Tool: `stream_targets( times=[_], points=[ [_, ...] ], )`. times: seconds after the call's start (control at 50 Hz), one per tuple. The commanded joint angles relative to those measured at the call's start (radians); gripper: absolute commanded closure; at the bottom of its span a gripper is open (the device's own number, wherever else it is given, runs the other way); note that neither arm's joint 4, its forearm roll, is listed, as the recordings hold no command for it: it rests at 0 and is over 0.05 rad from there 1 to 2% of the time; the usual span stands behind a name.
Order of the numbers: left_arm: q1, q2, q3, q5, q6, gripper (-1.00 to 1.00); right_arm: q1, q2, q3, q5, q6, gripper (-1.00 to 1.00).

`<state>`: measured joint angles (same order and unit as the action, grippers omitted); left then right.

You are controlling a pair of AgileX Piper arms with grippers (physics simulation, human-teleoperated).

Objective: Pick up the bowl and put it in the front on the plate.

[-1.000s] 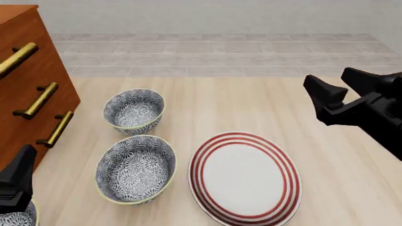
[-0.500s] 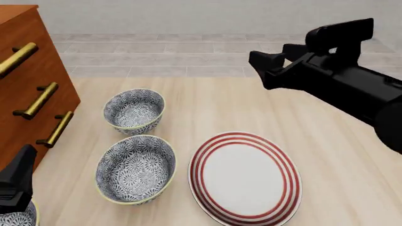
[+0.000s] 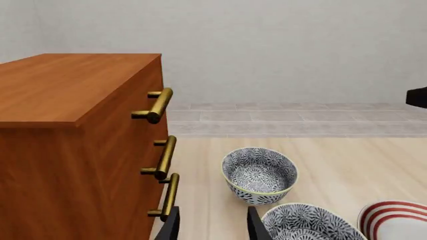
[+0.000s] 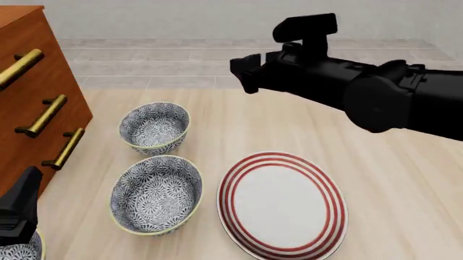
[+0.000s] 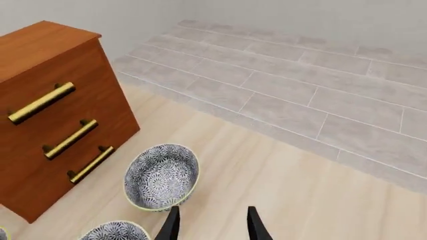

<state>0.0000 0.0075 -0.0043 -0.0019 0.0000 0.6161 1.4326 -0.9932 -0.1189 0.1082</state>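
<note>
Two patterned bowls stand left of centre on the table: a far bowl (image 4: 154,127) (image 3: 259,175) (image 5: 162,176) and a near bowl (image 4: 155,194) (image 3: 310,226) (image 5: 113,231). A third bowl (image 4: 18,252) peeks in at the bottom-left corner. The red-ringed white plate (image 4: 282,203) (image 3: 397,220) lies right of the near bowl with nothing on it. My right gripper (image 4: 246,71) (image 5: 213,227) hangs open and empty, high over the table behind and right of the far bowl. My left gripper (image 4: 20,214) (image 3: 212,230) is open and empty, low by the dresser, above the corner bowl.
A wooden dresser (image 4: 32,103) (image 3: 80,140) (image 5: 53,115) with brass handles stands along the left side, close to the bowls. The right arm's black body (image 4: 376,95) spans the air above the table's back right. Grey tiled floor lies beyond the table's far edge.
The right arm has swung in from the right edge to the left and farther back, so its gripper now hangs over the table's middle back. The left arm and the dishes have not moved.
</note>
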Motion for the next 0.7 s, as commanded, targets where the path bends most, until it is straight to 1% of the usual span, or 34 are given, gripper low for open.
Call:
stream_targets(
  times=[0.02,0.1,0.12,0.16,0.32,0.34,0.36,0.38,0.42,0.44,0.48,0.58,0.66,0.7],
  points=[
    [0.0,0.0,0.0,0.0,0.0,-1.0,0.046,0.131,-0.126,0.048,0.042,-1.0],
    [0.0,0.0,0.0,0.0,0.0,-1.0,0.052,0.158,-0.147,0.054,0.059,-1.0],
    [0.0,0.0,0.0,0.0,0.0,-1.0,0.071,0.186,-0.172,0.061,0.093,-1.0],
    [0.0,0.0,0.0,0.0,0.0,-1.0,0.079,0.208,-0.199,0.075,0.107,-1.0],
    [0.0,0.0,0.0,0.0,0.0,-1.0,0.082,0.249,-0.25,0.111,0.121,-1.0],
    [0.0,0.0,0.0,0.0,0.0,-1.0,0.068,0.281,-0.288,0.142,0.134,-1.0],
    [0.0,0.0,0.0,0.0,0.0,-1.0,0.068,0.288,-0.298,0.149,0.136,-1.0],
    [0.0,0.0,0.0,0.0,0.0,-1.0,0.055,0.308,-0.325,0.174,0.13,-1.0],
    [0.0,0.0,0.0,0.0,0.0,-1.0,0.055,0.309,-0.337,0.178,0.126,-1.0],
    [0.0,0.0,0.0,0.0,0.0,-1.0,0.044,0.327,-0.364,0.202,0.106,-1.0],
    [0.0,0.0,0.0,0.0,0.0,-1.0,0.05,0.327,-0.368,0.2,0.129,-1.0],
    [0.0,0.0,0.0,0.0,0.0,-1.0,0.046,0.353,-0.402,0.225,0.13,-1.0],
    [0.0,0.0,0.0,0.0,0.0,-1.0,0.049,0.375,-0.427,0.247,0.155,-1.0],
    [0.0,0.0,0.0,0.0,0.0,-1.0,0.047,0.384,-0.438,0.253,0.181,-1.0]
  ],
)
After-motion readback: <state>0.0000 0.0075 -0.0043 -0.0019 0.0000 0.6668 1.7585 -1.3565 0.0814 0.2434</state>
